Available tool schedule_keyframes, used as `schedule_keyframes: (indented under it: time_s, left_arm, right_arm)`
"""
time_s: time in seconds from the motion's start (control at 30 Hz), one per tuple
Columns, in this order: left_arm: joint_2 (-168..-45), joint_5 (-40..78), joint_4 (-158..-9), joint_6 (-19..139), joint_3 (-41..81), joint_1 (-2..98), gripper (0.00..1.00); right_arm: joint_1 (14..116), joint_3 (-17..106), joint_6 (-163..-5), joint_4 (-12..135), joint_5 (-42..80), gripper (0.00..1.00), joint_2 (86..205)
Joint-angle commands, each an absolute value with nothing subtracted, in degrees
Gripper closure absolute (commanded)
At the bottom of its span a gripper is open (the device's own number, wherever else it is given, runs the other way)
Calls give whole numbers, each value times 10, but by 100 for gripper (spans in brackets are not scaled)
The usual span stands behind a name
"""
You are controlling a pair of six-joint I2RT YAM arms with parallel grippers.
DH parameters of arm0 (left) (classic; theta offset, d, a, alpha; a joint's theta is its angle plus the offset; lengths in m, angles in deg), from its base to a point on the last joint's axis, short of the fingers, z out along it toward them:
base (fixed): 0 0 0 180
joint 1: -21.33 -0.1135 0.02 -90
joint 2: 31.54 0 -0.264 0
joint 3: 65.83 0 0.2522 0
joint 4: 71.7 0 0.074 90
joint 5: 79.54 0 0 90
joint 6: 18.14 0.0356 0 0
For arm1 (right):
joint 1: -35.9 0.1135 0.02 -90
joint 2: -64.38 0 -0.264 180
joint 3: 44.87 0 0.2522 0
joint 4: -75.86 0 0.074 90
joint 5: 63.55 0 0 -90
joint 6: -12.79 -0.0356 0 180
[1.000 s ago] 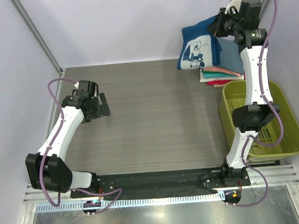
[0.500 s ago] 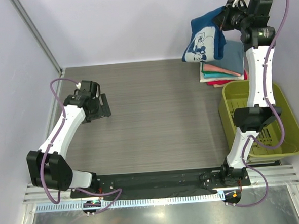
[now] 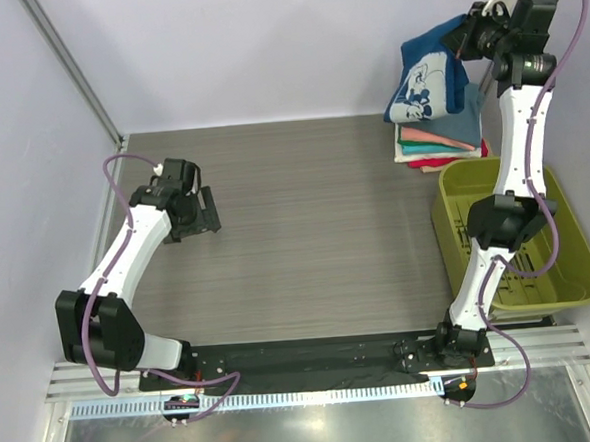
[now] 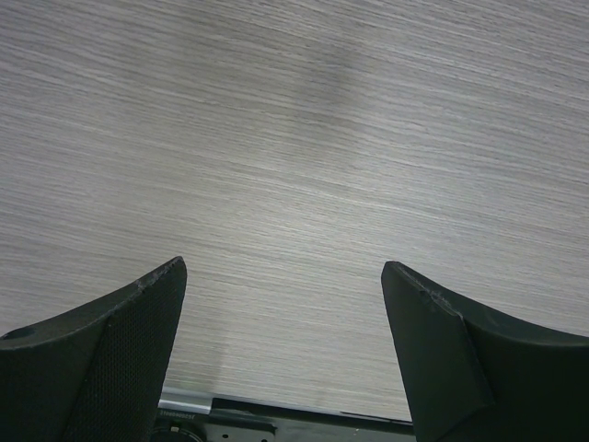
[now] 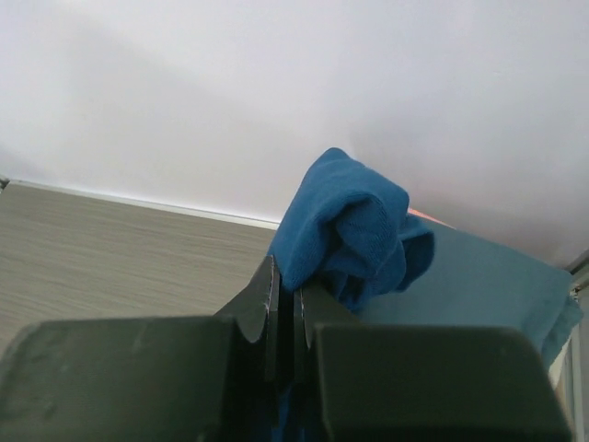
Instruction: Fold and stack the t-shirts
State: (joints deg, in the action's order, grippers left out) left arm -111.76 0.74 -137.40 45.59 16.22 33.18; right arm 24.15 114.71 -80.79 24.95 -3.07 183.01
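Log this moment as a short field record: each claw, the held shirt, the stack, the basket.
stack of folded t-shirts: far right corner, slate-teal on top
left claw: open, empty, over the wood-grain table
right claw: shut on the dark navy-blue cloth t-shirt with a white cartoon-mouse print, hanging over the stack
olive-green plastic basket: right side, nearer than the stack

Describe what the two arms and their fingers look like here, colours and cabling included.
Both arms have white link shells, left arm and right arm, with black joint housings and black bases. A purple cable loops along each. The left fingers are matt black, broad and wedge-shaped, with a fine grid texture; the right fingers look dark too.
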Motion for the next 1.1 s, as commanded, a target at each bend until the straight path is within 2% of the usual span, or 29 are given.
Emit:
schedule_keyframes:
  time_s: [0.0, 0.3, 0.47, 0.67, 0.8, 0.97, 1.07]
  left_arm:
    - [-1125, -5, -1365, 467, 162, 335, 13]
    - [-1138, -5, -1369, 468, 165, 335, 13]
    - [-1143, -8, -1370, 468, 166, 335, 13]
    - [-1148, -6, -1370, 469, 167, 335, 13]
    - [-1151, 1, -1369, 470, 167, 335, 13]
    - [-1156, 7, -1369, 470, 167, 336, 13]
    - [-1156, 6, -1370, 470, 167, 336, 14]
  right_arm:
    - [214, 1190, -829, 314, -69, 99, 1864]
    - [178, 1213, -843, 399, -178, 99, 1929]
    - [178, 1191, -913, 543, -279, 99, 1944]
    - [157, 1166, -895, 559, -273, 99, 1962]
    - [128, 1104, -873, 560, -250, 99, 1978]
    - [99, 1104, -890, 572, -224, 99, 2025]
    - [80, 1091, -917, 597, -209, 92, 2045]
